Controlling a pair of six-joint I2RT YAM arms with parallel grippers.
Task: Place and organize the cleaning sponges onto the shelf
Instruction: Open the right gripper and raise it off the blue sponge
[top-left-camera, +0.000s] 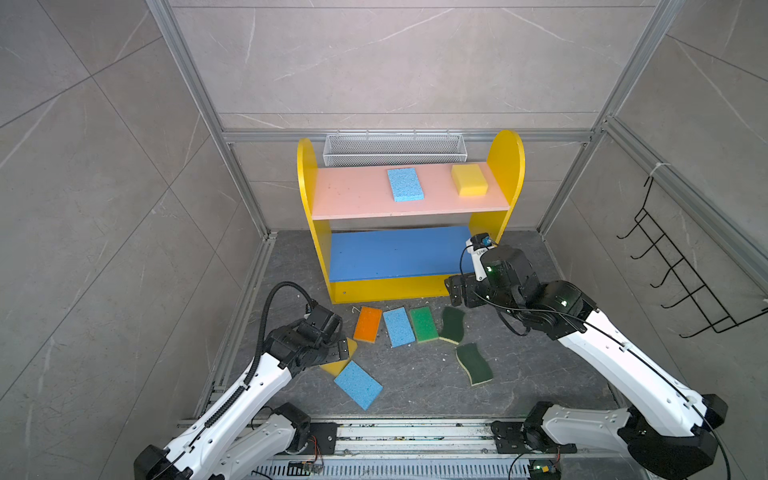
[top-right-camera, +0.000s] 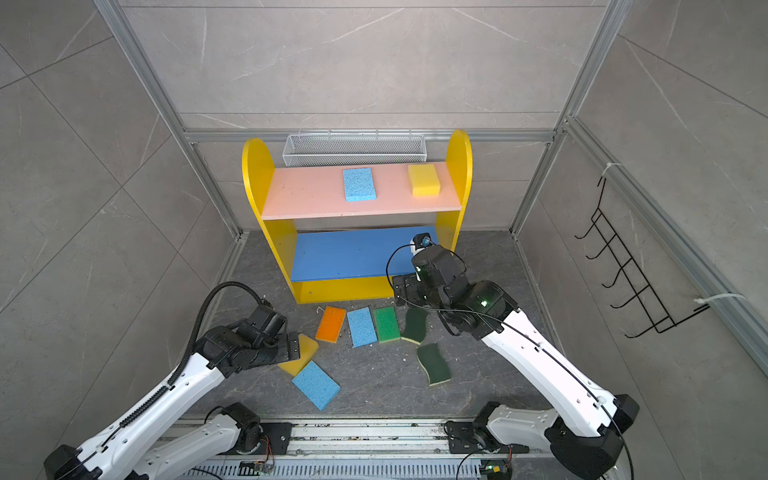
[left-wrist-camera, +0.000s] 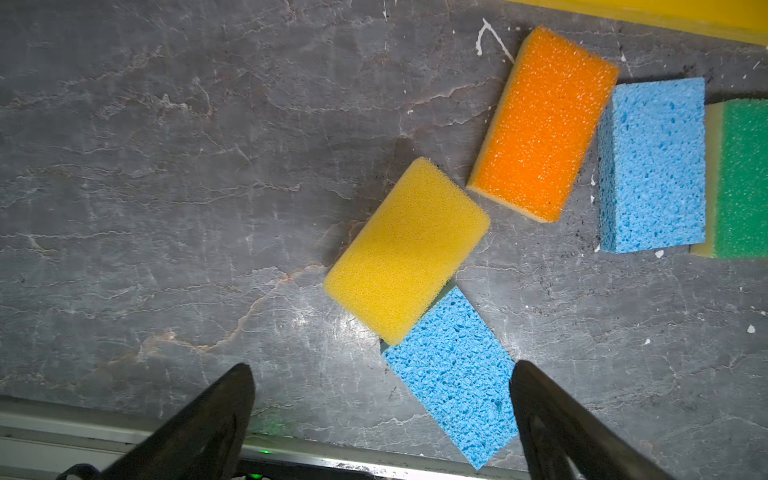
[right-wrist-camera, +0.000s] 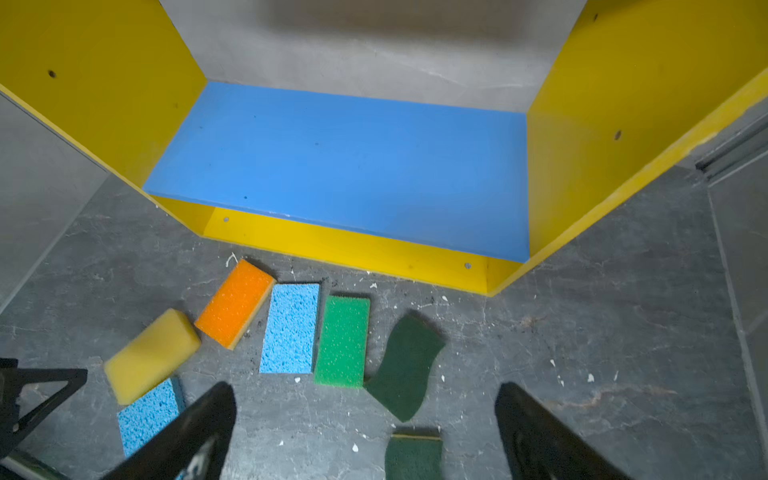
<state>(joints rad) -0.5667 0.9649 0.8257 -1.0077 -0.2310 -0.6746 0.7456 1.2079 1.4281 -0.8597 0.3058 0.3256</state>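
The shelf (top-left-camera: 353, 195) stands at the back; a light blue sponge (top-left-camera: 405, 185) and a yellow sponge (top-left-camera: 469, 179) lie on its pink board, and the blue board (right-wrist-camera: 353, 166) is bare. On the floor in front lie an orange sponge (top-left-camera: 368, 324), a light blue one (top-left-camera: 399, 327), a bright green one (top-left-camera: 424, 324) and two wavy dark green ones (top-left-camera: 453, 325) (top-left-camera: 474, 363). A second yellow sponge (left-wrist-camera: 407, 249) lies right beside another light blue sponge (left-wrist-camera: 453, 374). My left gripper (left-wrist-camera: 380, 368) hovers open above these two. My right gripper (right-wrist-camera: 365, 388) hangs open and holds nothing, over the floor near the wavy sponges.
A white mesh basket (top-left-camera: 395, 149) hangs on the wall behind the shelf. A black wire hook rack (top-left-camera: 673, 270) is on the right wall. Aluminium frame rails (top-left-camera: 415, 432) border the dark stone floor at the front and sides.
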